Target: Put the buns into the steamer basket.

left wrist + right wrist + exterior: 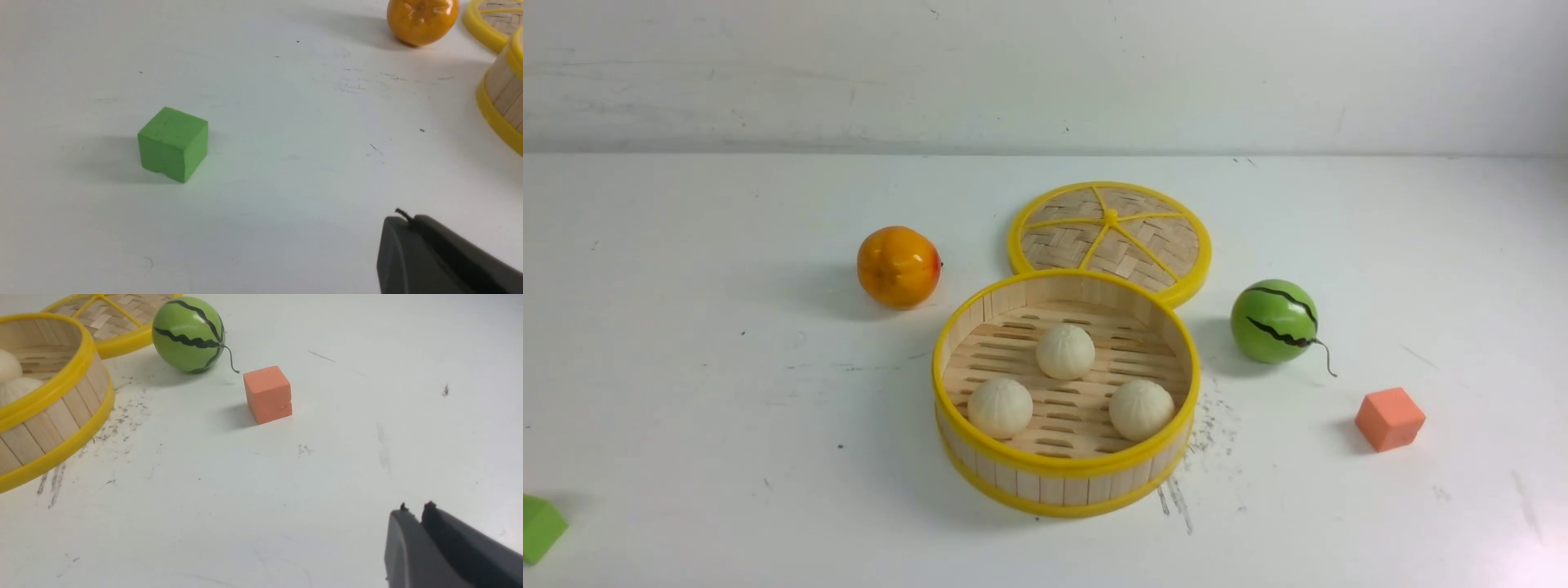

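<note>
Both pincers, left (402,218) and right (414,510), closed and empty above the table (686,408).

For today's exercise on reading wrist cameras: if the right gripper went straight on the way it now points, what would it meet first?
Probably the orange cube: it lies ahead of the shut right gripper, with bare table between. Depth is unclear, and the line might pass beside it toward the green striped ball.

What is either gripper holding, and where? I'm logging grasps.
Nothing: the left gripper and right gripper are both shut and empty above the table.
</note>
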Tool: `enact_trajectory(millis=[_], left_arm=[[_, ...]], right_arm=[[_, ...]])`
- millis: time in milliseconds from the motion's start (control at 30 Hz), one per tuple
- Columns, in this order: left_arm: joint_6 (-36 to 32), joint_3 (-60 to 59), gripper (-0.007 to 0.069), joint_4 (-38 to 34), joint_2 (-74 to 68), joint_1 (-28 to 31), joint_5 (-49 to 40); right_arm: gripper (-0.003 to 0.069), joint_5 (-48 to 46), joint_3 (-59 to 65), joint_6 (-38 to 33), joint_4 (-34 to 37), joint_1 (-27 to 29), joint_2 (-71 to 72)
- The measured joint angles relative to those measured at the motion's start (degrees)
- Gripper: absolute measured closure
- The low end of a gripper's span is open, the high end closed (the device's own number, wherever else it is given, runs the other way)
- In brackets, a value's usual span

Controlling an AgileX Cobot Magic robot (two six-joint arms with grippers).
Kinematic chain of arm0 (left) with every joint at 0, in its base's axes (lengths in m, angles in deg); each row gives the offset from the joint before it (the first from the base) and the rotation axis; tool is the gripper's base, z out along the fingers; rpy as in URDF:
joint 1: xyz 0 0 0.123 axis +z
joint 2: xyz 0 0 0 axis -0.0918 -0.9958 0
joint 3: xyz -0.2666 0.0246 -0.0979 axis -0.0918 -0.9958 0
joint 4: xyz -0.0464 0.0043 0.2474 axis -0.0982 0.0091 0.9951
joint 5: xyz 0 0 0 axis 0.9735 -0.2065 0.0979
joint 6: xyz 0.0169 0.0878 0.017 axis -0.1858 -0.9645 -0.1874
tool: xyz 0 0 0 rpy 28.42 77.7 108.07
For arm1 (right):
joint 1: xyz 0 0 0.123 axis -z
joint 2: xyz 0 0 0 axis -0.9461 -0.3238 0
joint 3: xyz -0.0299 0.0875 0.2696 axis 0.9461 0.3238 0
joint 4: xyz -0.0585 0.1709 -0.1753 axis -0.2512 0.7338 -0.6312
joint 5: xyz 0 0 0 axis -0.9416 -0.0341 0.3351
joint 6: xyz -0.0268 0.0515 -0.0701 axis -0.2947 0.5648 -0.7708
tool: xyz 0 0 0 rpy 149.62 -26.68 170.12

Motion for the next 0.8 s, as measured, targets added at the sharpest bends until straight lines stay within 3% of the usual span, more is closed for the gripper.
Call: enact_trajectory(millis=[800], left_arm=[[0.0,0.0,0.0627,0.0,0.0,0.0,0.0]], right_arm=[[0.0585,0.0,0.0,0.0,0.0,0.0,0.0]])
